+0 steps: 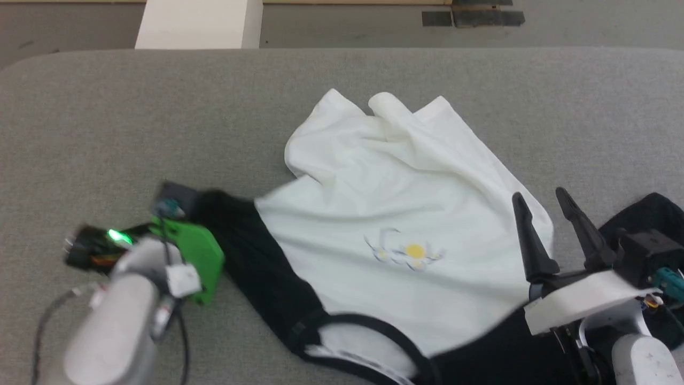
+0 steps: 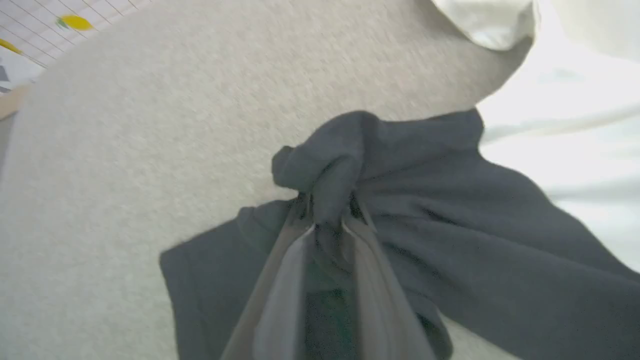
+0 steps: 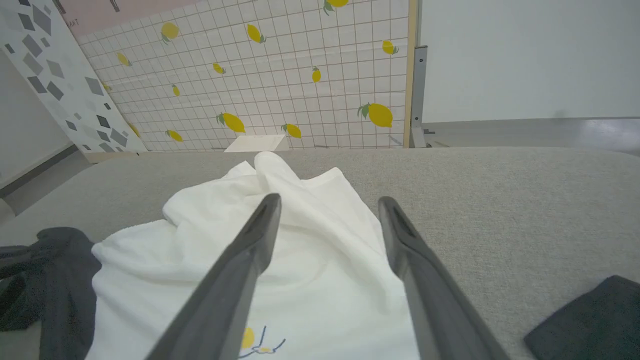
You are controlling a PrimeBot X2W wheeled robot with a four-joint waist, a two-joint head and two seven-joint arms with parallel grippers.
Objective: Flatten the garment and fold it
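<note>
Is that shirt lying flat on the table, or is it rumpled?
Rumpled. The garment has its far hem bunched in folds, and the left gripper has its jaws closed on a wadded black sleeve.

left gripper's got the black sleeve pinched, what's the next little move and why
Probably draw the left gripper outward across the table, away from the white body of the garment. Its fingers are closed on a bunch of the black sleeve, which lies crumpled beside that body; a gentle pull should straighten it. The right gripper hovers open over the other side.
</note>
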